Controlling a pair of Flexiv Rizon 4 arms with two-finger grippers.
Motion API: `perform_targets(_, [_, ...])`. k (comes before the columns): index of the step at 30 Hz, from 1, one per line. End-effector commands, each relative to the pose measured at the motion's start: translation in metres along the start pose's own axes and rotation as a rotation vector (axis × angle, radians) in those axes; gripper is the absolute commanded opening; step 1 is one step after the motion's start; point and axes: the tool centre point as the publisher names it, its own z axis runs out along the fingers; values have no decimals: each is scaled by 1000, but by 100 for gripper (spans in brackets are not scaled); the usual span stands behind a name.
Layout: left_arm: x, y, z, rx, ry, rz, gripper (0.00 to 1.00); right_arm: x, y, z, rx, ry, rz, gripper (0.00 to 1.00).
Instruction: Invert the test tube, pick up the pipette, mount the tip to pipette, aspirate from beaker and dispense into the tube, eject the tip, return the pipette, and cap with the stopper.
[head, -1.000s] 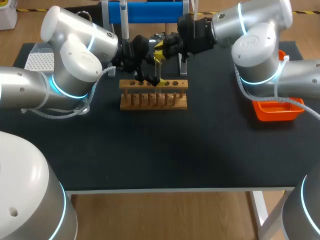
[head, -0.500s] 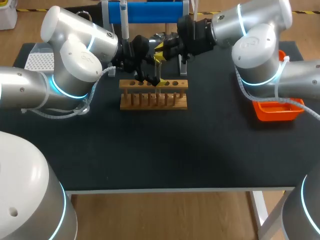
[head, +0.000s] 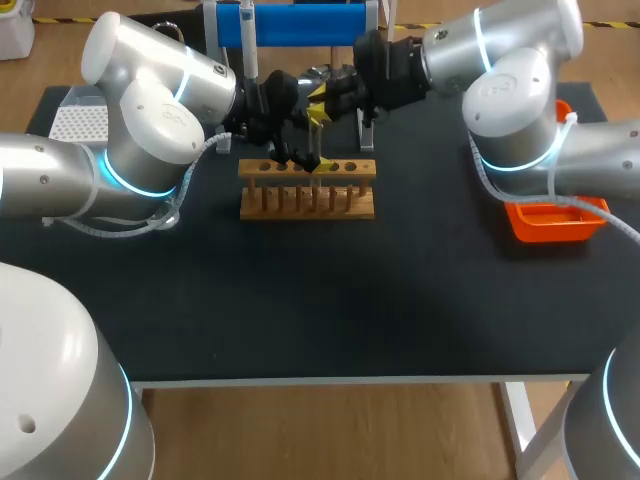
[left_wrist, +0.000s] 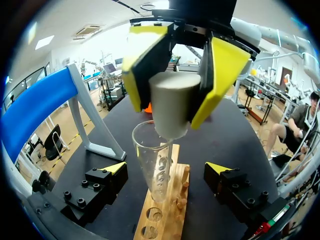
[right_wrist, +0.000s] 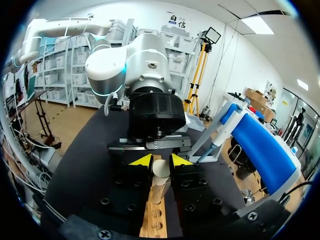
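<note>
A clear glass test tube (left_wrist: 156, 167) stands upright in the wooden rack (left_wrist: 167, 212). My right gripper (left_wrist: 172, 80) hangs right over the tube, shut on a grey stopper (left_wrist: 172, 107) whose lower end sits at the tube's mouth. In the right wrist view the stopper (right_wrist: 161, 169) is pinched between the right gripper's (right_wrist: 161, 161) yellow tips, with the tube (right_wrist: 157, 192) below. My left gripper (left_wrist: 166, 170) is open, one finger on each side of the tube and apart from it. In the head view both grippers meet over the rack (head: 307, 190). The pipette (head: 248, 40) hangs on the blue stand (head: 300, 22).
A white tip box (head: 78, 122) sits at the table's back left. An orange tray (head: 555, 222) lies at the right under my right arm. The rack has several empty holes (left_wrist: 152, 215). The stand's legs (left_wrist: 95, 135) rise just behind the rack.
</note>
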Motion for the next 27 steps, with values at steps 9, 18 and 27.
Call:
perform_targets(9, [0, 0, 0, 0, 1, 0, 100, -3, 2, 2, -3, -6, -6, 0])
perform_targets(18, [0, 0, 0, 0, 1, 0, 100, -5, 2, 3, -2, -13, -4, 0])
perform_targets(27, [0, 0, 0, 0, 1, 0, 100, -6, 0, 5, 4, -14, -1, 0])
